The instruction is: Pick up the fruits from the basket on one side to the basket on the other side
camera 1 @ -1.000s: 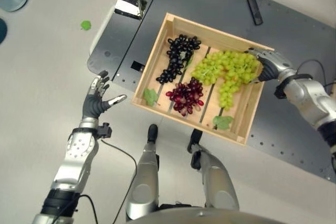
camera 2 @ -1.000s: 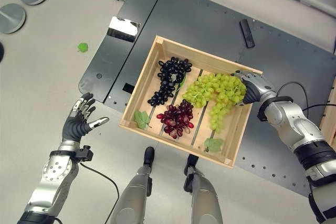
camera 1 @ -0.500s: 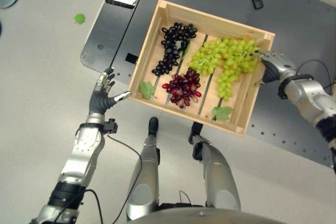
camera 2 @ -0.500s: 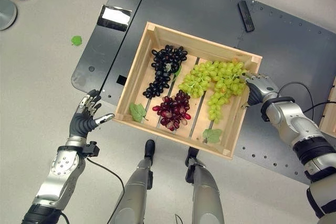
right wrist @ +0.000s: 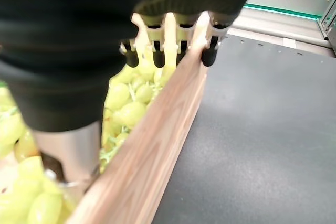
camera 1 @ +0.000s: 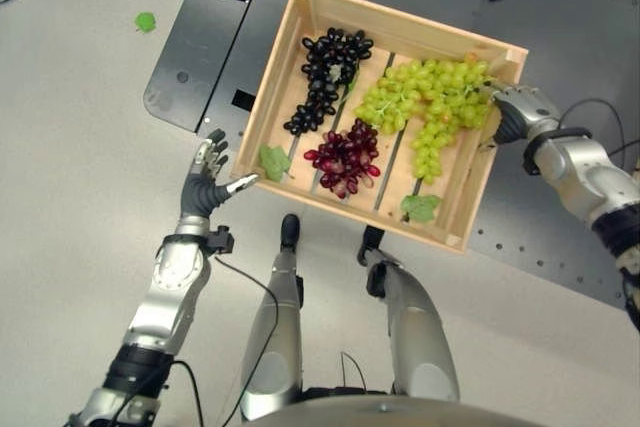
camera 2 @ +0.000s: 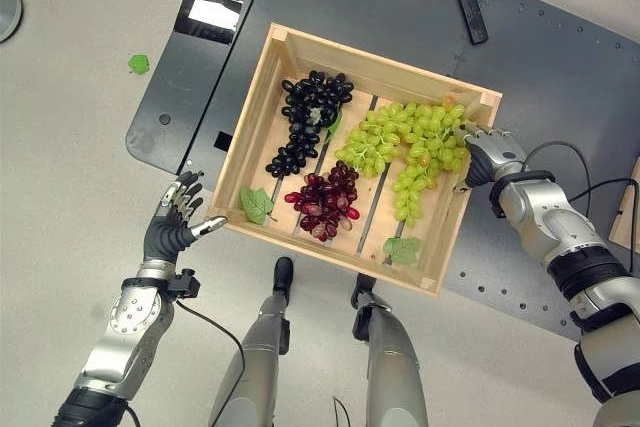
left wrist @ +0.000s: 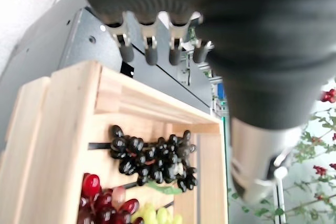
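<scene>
Meanwhile, the right hand (camera 2: 487, 157) has been drawn back from the bunch of pale green grapes (camera 2: 412, 147) to the right wall of the shallow slatted wooden crate (camera 2: 452, 237). A second earlier its fingers lay on the green bunch; now they are draped over the wall's top edge, with the thumb seen inside among the grapes in the right wrist view. No fruit is pinched. The left hand (camera 1: 208, 180) has been brought nearer the crate's near left corner, its fingers relaxed and spread and nothing held, the thumb pointing at the wood.

All the fruit is seen lying in the crate: the green bunch on the right, the bunch of black grapes (camera 1: 325, 77) at the far left, the bunch of dark red grapes (camera 1: 345, 155) in the near middle. No fruit has been lifted, so the transfer is judged not yet begun, and a fresh grasp seems needed.
</scene>
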{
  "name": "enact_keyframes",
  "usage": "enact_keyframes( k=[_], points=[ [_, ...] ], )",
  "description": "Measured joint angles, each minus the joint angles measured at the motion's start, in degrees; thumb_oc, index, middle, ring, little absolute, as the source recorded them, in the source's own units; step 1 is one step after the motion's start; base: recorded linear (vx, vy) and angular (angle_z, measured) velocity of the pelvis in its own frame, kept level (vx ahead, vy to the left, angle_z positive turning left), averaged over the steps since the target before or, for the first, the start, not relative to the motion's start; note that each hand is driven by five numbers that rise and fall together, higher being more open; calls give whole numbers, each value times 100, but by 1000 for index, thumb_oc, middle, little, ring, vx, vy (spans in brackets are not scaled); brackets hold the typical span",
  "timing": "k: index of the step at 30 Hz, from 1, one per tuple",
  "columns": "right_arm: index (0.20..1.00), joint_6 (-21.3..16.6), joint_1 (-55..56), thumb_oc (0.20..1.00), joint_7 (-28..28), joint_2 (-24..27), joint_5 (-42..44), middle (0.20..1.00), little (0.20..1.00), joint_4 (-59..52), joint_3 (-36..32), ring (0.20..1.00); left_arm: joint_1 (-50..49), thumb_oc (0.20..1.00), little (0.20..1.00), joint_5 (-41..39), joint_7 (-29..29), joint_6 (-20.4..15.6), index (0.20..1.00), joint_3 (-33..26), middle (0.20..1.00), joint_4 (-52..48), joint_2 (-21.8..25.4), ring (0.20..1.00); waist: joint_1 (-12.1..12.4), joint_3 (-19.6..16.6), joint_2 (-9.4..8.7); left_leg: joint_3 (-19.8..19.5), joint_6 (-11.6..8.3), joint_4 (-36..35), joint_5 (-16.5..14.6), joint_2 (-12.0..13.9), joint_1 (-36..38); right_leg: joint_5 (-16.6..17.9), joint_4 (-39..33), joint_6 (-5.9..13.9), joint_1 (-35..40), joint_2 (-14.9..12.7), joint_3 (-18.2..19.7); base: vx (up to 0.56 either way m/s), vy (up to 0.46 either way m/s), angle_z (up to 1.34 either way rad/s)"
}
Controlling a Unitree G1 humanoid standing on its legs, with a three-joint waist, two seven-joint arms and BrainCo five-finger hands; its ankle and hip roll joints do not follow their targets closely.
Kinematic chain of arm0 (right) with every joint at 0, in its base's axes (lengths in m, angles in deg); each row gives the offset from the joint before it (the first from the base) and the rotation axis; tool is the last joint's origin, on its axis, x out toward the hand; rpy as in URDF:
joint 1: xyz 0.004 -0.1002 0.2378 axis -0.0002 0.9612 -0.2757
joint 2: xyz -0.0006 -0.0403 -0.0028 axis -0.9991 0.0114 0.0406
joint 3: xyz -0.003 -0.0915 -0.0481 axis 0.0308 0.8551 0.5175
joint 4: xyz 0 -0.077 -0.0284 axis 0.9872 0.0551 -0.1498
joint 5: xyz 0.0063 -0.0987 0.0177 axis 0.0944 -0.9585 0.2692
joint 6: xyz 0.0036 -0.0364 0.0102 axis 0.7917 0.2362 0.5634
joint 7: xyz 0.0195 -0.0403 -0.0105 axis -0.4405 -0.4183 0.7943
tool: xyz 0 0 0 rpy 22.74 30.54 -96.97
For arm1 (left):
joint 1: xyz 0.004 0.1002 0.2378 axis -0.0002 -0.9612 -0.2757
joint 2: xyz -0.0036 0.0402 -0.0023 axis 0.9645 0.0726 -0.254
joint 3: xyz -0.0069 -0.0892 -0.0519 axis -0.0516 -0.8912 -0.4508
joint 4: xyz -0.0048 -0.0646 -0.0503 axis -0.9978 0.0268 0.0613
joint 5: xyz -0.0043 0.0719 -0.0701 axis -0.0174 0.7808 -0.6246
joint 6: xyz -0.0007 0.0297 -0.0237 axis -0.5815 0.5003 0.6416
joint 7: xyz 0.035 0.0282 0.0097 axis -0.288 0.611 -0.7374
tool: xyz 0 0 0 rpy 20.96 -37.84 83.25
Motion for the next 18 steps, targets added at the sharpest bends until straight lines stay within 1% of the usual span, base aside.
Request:
enact_keyframes(
  k=[1,3,5,6,7,8,9,11,12,13,14,15,16,17,18],
  points=[
    [1000,-5,567,1000,1,53,62,1000,1000,-580,-619,1000,-14,1000,1000,0,-7,-2,1000,-23,1000,-35,-42,1000,20,9,17,-30,-6,-22,4,11,-6,-3,1,-42,-2,9,-22,5,-4,7],
    [1000,-60,1280,1000,0,161,242,1000,1000,-1276,-1167,1000,-49,1000,1000,0,-6,6,1000,-49,1000,-52,-71,1000,-3,16,19,-57,-7,-37,3,25,-13,-21,7,-51,0,29,-31,41,-10,8],
    [1000,-408,2267,1000,16,312,516,1000,1000,-2330,-1862,1000,-136,1000,1000,3,11,12,1000,-113,1000,-115,-81,1000,-82,31,20,-109,-8,-48,2,24,-16,-43,9,-68,11,32,-61,39,-10,10],
    [1000,-612,2727,1000,18,351,644,1000,1000,-2874,-2126,1000,-308,1000,1000,3,6,10,1000,-277,1000,-232,-79,1000,-119,38,6,-122,-8,-49,2,25,-16,-47,5,-64,43,19,-99,34,1,11],
    [1000,-677,2853,1000,30,372,701,1000,1000,-3029,-2167,1000,-325,1000,1000,2,-2,18,1000,-304,1000,-229,-57,1000,-143,56,-26,-121,-8,-46,2,24,24,-49,0,-61,75,29,-103,56,5,9],
    [1000,-796,3374,1000,118,482,812,1000,1000,-3381,-2513,1000,-335,1000,1000,11,28,25,1000,-316,1000,-329,-35,1000,-162,66,-47,-117,-8,-47,0,17,38,-61,1,-48,91,32,-102,17,6,4],
    [1000,-864,3551,1000,151,523,871,1000,1000,-3547,-2712,1000,-419,1000,1000,15,42,16,1000,-399,1000,-463,-35,1000,-107,72,-60,-121,-8,-46,0,13,30,-60,-1,-48,95,12,-108,24,22,7],
    [1000,-969,4000,1000,217,613,1025,1000,1000,-3668,-3127,1000,-463,1000,1000,16,48,18,1000,-436,1000,-519,55,1000,-182,100,-172,-114,-6,-41,-1,-1,69,-62,0,-44,142,17,-100,26,16,7],
    [1000,-1007,4275,1000,257,630,1100,1000,1000,-3766,-3517,1000,-539,1000,1000,18,68,18,1000,-523,1000,-580,84,1000,-143,108,-208,-115,-7,-43,0,-2,77,-80,-21,-15,184,16,-96,2,9,4],
    [1000,-1011,4516,1000,275,680,1158,1000,1000,-3835,-3742,1000,-592,1000,1000,18,64,21,1000,-567,1000,-597,134,1000,-229,122,-302,-107,-5,-45,0,1,118,-103,-38,23,216,26,-74,25,10,5],
    [1000,-1022,4740,1000,295,735,1195,1000,1000,-3972,-3997,1000,-698,1000,1000,19,67,22,1000,-661,1000,-644,162,1000,-261,116,-369,-104,-5,-46,0,1,130,-107,-52,30,233,30,-67,1,27,-5],
    [1000,-1040,5003,1000,291,799,1261,1000,1000,-4142,-4307,1000,-852,1000,1000,20,64,20,1000,-761,1000,-723,228,1000,-327,114,-512,-95,-4,-48,-2,11,156,-99,-86,41,257,54,-47,38,24,-12],
    [1000,-1102,5302,1000,342,833,1372,1000,1000,-4336,-4646,1000,-953,1000,1000,21,75,21,1000,-799,1000,-747,307,1000,-329,114,-633,-61,-5,-53,-2,27,185,-79,-116,59,272,81,-2,16,23,-16],
    [1000,-1137,5347,1000,342,835,1438,1000,1000,-4395,-4723,1000,-1014,1000,1000,21,76,23,1000,-819,1000,-759,355,1000,-305,101,-693,-36,-5,-59,-2,35,199,-74,-119,65,277,74,6,30,21,-19],
    [1000,-1157,5416,1000,357,854,1534,1000,1000,-4484,-4773,1000,-1045,1000,1000,22,87,26,1000,-837,1000,-760,409,1000,-348,97,-814,21,-13,-71,-9,54,238,-67,-140,75,296,104,47,-10,35,-12]
  ],
)
